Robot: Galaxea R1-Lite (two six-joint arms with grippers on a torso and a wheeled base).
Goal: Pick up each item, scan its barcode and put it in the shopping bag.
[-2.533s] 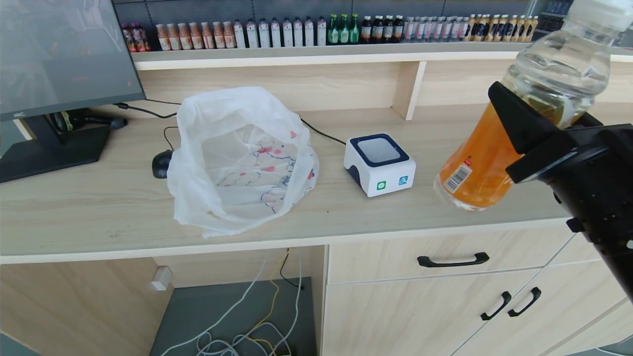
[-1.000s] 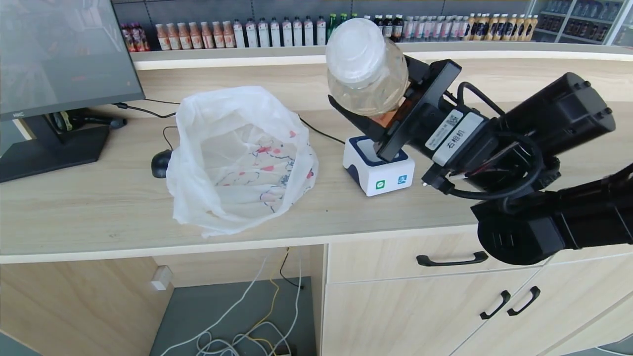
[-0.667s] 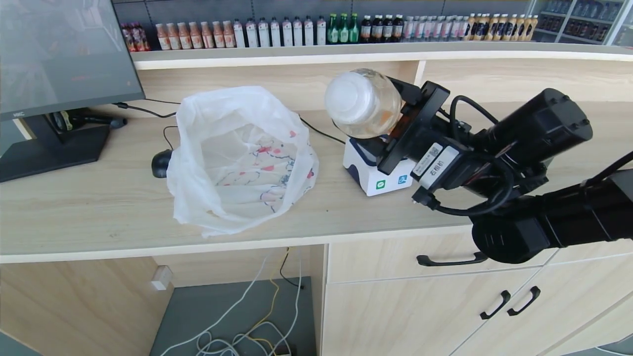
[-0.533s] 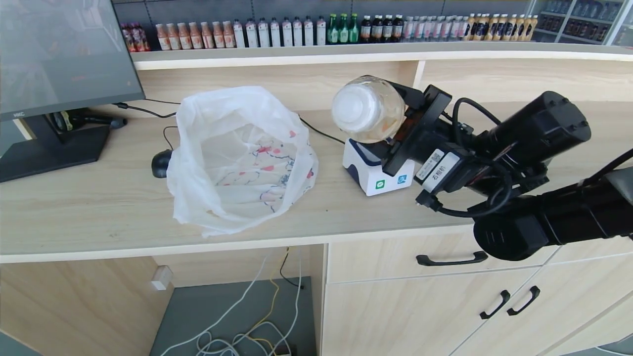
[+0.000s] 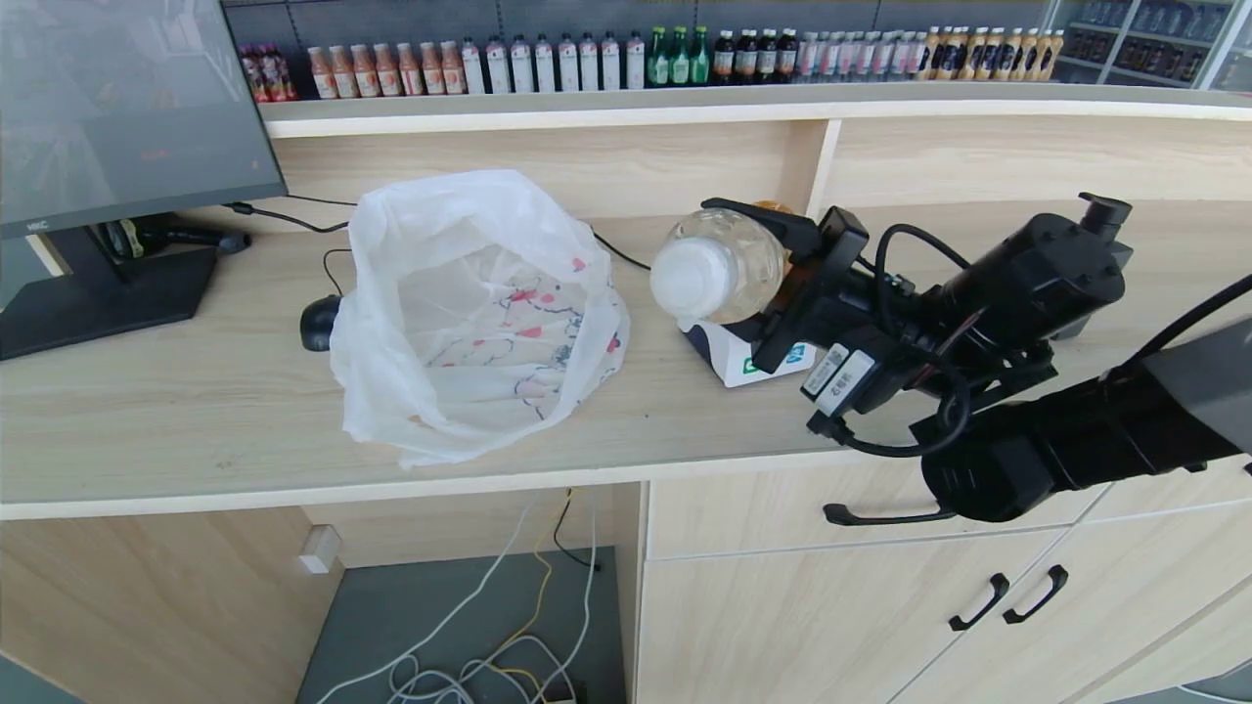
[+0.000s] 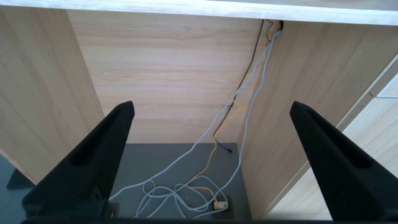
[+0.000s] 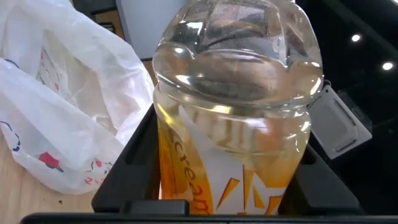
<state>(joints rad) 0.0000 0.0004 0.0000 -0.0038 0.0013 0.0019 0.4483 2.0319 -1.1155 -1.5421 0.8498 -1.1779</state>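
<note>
My right gripper [image 5: 763, 269] is shut on a clear bottle of orange drink [image 5: 719, 264]. The bottle lies tipped on its side, white cap toward the bag, directly over the white barcode scanner [image 5: 748, 360] on the counter. In the right wrist view the bottle [image 7: 233, 118] sits between the black fingers [image 7: 134, 165]. The white shopping bag [image 5: 479, 308] stands open left of the scanner, and also appears as the bag [image 7: 56, 106] beyond the bottle. My left gripper [image 6: 208, 162] is open, below the counter, facing cables on the floor.
A monitor [image 5: 117, 117] on its stand occupies the counter's back left, with a black mouse [image 5: 319, 324] beside the bag. A cable runs behind the bag to the scanner. A raised shelf with rows of bottles [image 5: 626, 59] runs along the back. Drawers [image 5: 895, 513] sit under the counter.
My right arm swung the bottle from the far right to above the scanner, turned it cap toward the bag, then lowered it close over the scanner. The bag has not moved.
</note>
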